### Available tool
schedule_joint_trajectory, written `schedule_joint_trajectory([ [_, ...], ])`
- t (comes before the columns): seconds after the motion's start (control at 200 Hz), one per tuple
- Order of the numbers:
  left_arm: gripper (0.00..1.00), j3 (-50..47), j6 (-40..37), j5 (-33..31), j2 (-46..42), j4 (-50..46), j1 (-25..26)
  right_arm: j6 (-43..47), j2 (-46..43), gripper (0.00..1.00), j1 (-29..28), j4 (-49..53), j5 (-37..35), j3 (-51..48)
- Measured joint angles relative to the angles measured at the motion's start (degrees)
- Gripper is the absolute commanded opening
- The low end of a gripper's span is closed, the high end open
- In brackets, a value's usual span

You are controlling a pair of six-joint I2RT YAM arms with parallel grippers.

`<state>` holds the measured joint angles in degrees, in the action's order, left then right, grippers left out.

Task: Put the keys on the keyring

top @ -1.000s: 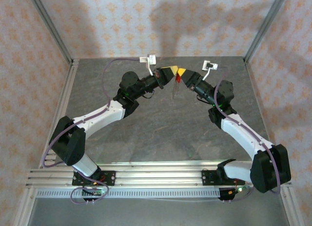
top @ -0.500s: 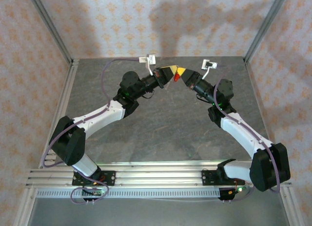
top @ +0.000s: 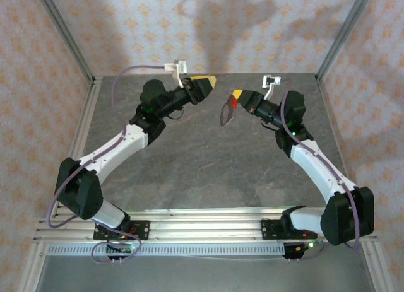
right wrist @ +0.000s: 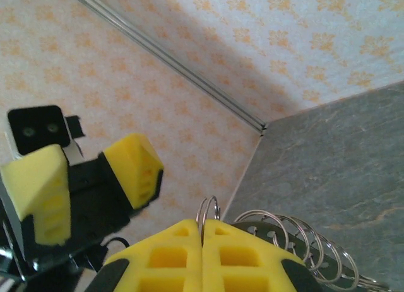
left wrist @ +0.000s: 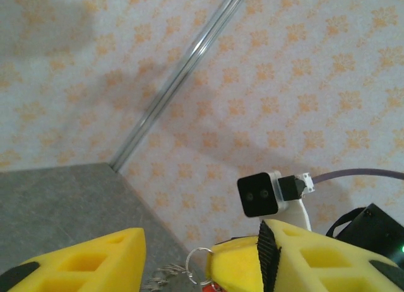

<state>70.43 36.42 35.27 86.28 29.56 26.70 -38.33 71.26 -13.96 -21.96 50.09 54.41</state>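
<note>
Keyring (top: pixel 225 115) dangling, light and floppy, below the right gripper (top: pixel 237 94).
It's pinching the keyring; left gripper (top: pixel 207 82) is hanging spread near it; I'm trusting the ring's stiff wire as hold.

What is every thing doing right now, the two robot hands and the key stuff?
left gripper: jaws open, holding nothing.
right gripper: jaws shut on the keyring.
keyring: hanging down from the right gripper.
key: red head right at the right gripper's jaws; can't tell if it is threaded on.
</note>
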Motion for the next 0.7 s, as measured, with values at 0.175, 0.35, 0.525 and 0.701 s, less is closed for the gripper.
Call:
schedule_joint_trajectory([
  [0.175,0.58,7.78,-5.53,7.43,1.46,-9.31,-2.01,4.92,2.78,0.00,2.69,7.06,5.66,6.60],
  [0.35,0.55,15.13,-10.49,15.19,6.25,-17.38,-3.96,7.54,7.98,0.00,4.74,11.47,12.81,11.37],
  [0.525,0.45,18.53,-12.15,22.10,11.96,-22.27,-5.25,7.50,11.17,0.00,5.14,12.37,18.14,12.15],
  [0.701,0.39,20.83,-12.55,26.71,14.99,-25.55,-5.05,6.60,11.85,0.00,5.11,12.28,21.31,12.17],
])
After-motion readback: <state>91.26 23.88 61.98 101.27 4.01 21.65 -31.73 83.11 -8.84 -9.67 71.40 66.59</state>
